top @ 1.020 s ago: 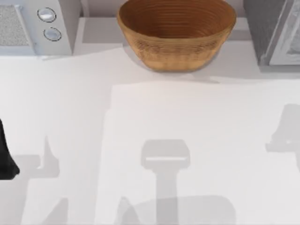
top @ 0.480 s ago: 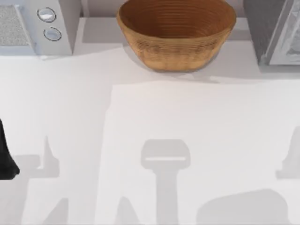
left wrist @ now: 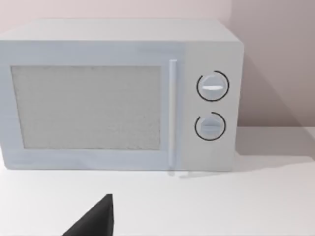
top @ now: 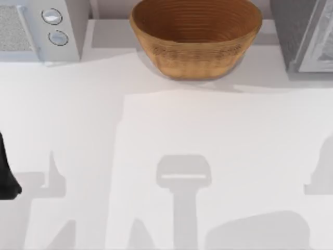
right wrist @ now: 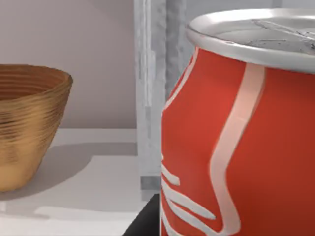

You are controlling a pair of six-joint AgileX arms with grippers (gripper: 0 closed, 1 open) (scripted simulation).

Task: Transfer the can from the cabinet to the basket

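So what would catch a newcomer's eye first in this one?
The red can, looming close in the right wrist view beside the cabinet. Next, the wicker basket at the table's back middle, and the light-grey microwave at the back left.

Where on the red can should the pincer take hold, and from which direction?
Probably around the can's straight red wall, below the silver rim, coming in level from the side. It stands upright and fills the right wrist view close up, so its round body suits a sideways pinch. The basket stands apart from it.
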